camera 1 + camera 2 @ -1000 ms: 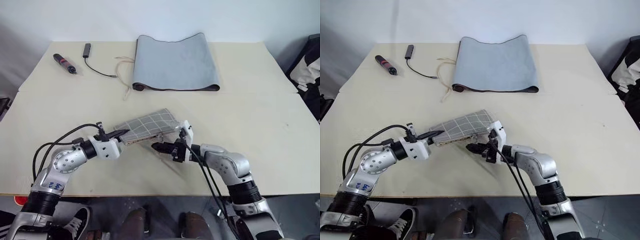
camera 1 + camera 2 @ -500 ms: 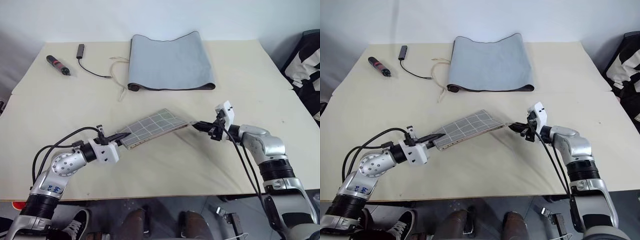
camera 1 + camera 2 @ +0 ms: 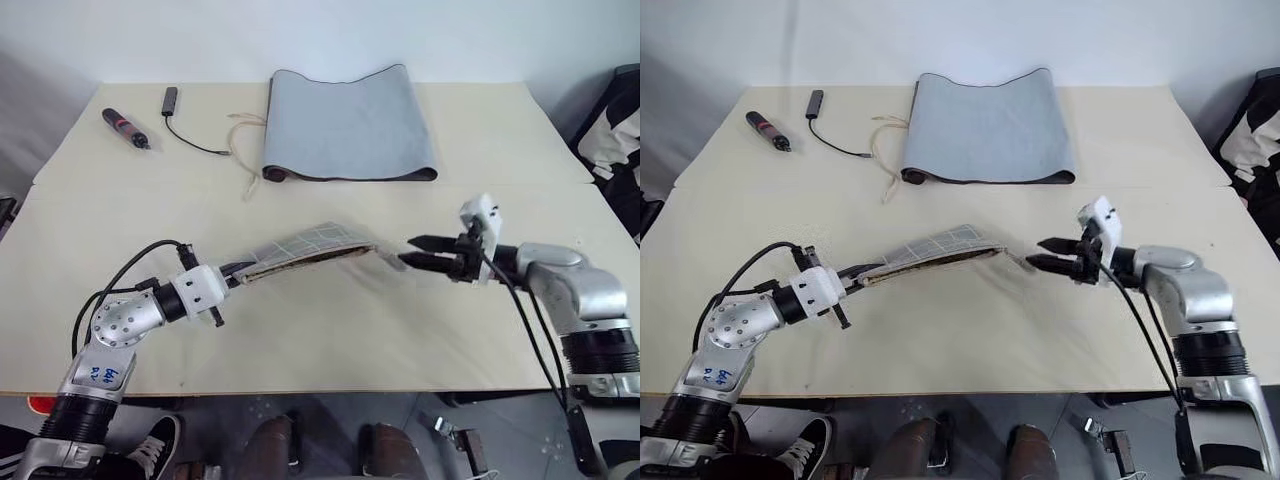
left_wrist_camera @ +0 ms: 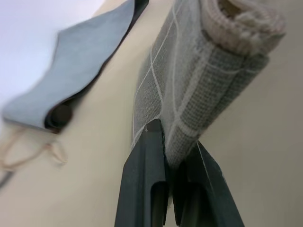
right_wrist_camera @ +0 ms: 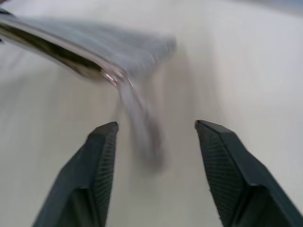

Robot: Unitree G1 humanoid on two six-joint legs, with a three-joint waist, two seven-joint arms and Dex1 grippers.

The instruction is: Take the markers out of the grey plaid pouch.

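The grey plaid pouch [image 3: 305, 248] hangs level above the table, seen almost edge-on. My left gripper [image 3: 236, 274] is shut on its left end; in the left wrist view the two black fingers [image 4: 147, 156] pinch the plaid fabric [image 4: 189, 80]. A thin zipper pull [image 5: 137, 113] dangles from the pouch's right end. My right gripper [image 3: 414, 252] stands open a little to the right of that end, nothing between its fingers [image 5: 102, 156]. The markers are hidden.
A large grey mat [image 3: 350, 125], partly rolled, lies at the back of the table. A dark pen-like tool with a red band [image 3: 128, 127], a black cable [image 3: 195, 140] and a tan cord [image 3: 243, 150] lie at the back left. The table's front edge [image 3: 320, 385] is close below the arms.
My right gripper drew away to the right from the pouch's end and opened, letting go of the zipper pull. The left wrist rolled, turning the pouch more on edge.
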